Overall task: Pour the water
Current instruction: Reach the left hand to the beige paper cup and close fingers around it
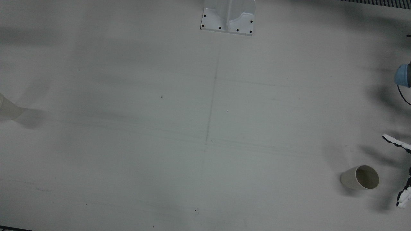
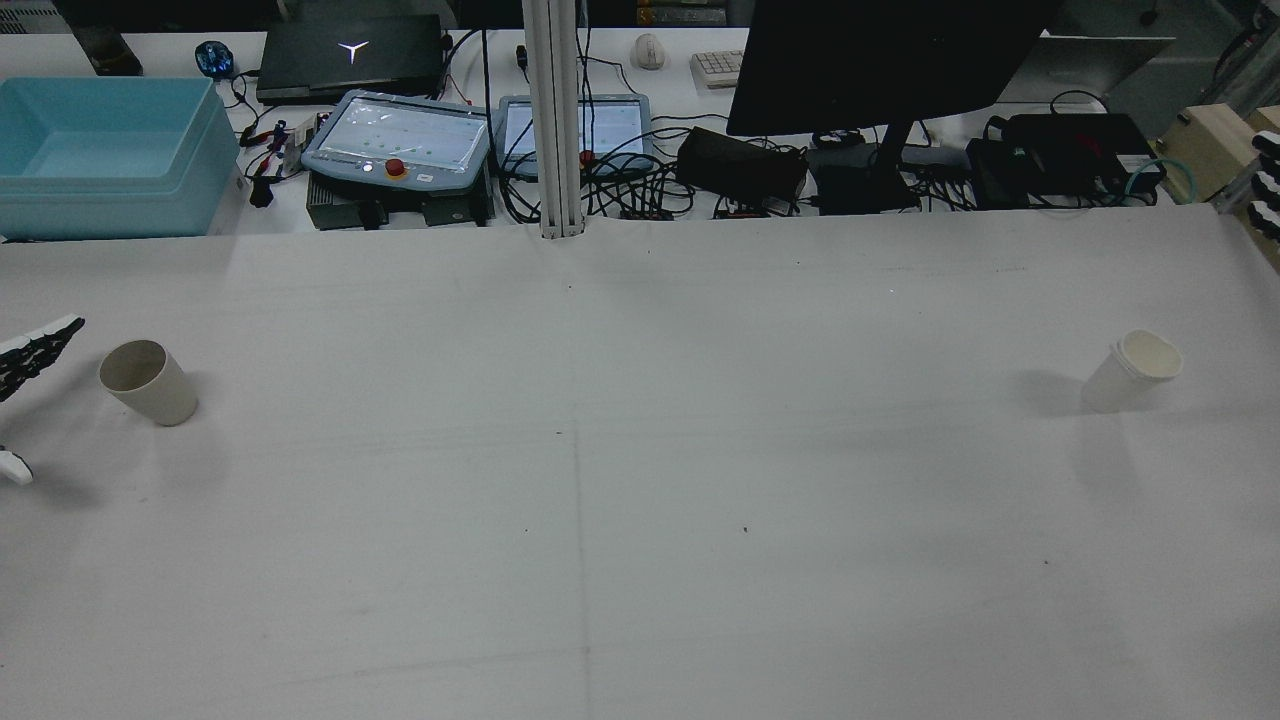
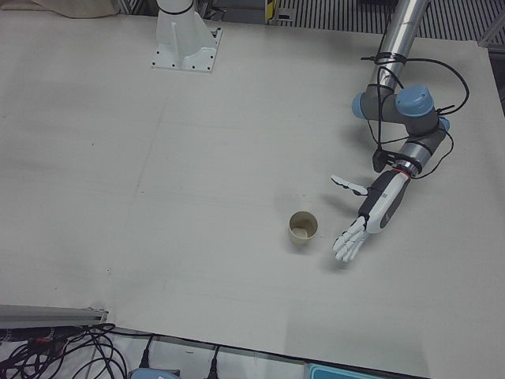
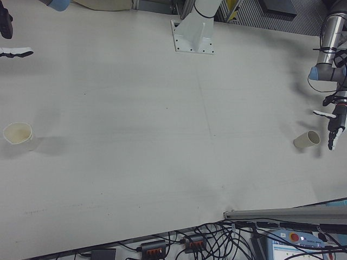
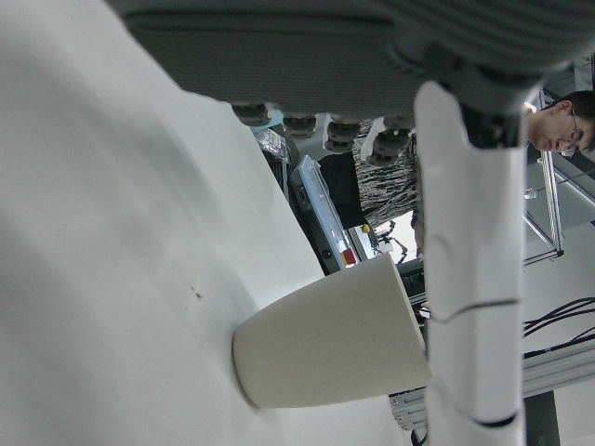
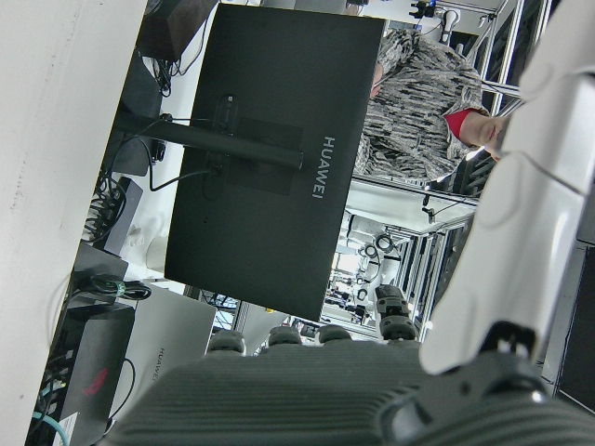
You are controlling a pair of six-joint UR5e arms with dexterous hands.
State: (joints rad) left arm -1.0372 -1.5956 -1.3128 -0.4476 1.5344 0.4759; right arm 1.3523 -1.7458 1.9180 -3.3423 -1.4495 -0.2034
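Item: left hand (image 3: 369, 217), fingers spread wide, nothing held, palm turned toward the beige cup (image 3: 303, 226) and just beside it without touching. That cup stood upright near the tabletop's (image 2: 640, 480) left edge, toward the operators' side, its mouth open and seemingly dry inside.

Item: white cup (image 2: 1132, 370), apparently a nested stack, upright near the tabletop's right edge, well apart from the first.

Item: right hand (image 4: 7, 32), raised off the table beyond the white cup toward the robot's side; fingers looked extended, nothing seen in them, though only partly in frame.

Beyond: monitor (image 2: 880, 60), teach pendants (image 2: 400, 140), blue bin (image 2: 110, 150).
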